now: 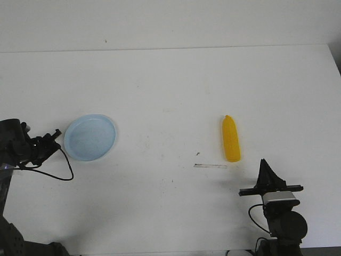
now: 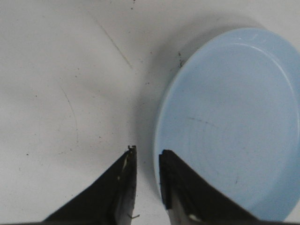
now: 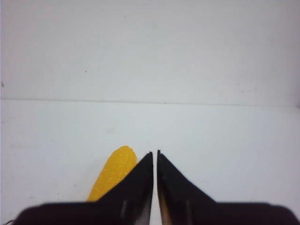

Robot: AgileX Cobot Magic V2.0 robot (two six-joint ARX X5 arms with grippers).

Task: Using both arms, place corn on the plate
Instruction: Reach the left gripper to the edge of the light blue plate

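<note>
— What does the corn (image 1: 231, 139) look like from where you stand?

— Bright yellow, smooth, a stubby cob. It lies flat on the white bench (image 1: 170, 85), lengthwise away from the robot, with its narrower rounded tip at the far end and the blunter end nearer. It's on the right half of the bench, nothing touching it.

— And in the right wrist view?

— Only part of the cob (image 3: 115, 171) shows there, peeking out beside the black fingers. Its surface looks faintly pebbled up close.

— The plate?

— Round, shallow, pale blue, with a low raised rim (image 1: 112, 140). It sits on the left half, well apart from the corn. There's nothing in it. The left wrist view shows faint scuffs on its bare inside (image 2: 225, 122).

— Where are the hands?

— The left hand (image 1: 55, 134) is low at the bench's left edge, just beside the plate's rim, pointing at it. Its fingers stand slightly apart with a narrow gap, holding nothing; one finger (image 2: 180, 185) overlaps the rim in the wrist view, though I can't tell if it touches.

— The right one?

— The right hand (image 1: 265, 169) is near the front edge, close to the corn's near end but clear of it. Its fingers are drawn together, almost meeting at the tips, and it grips nothing.

— Anything else on the bench?

— A short thin pale strip (image 1: 210, 166) and a few dark specks between corn and plate.
</note>
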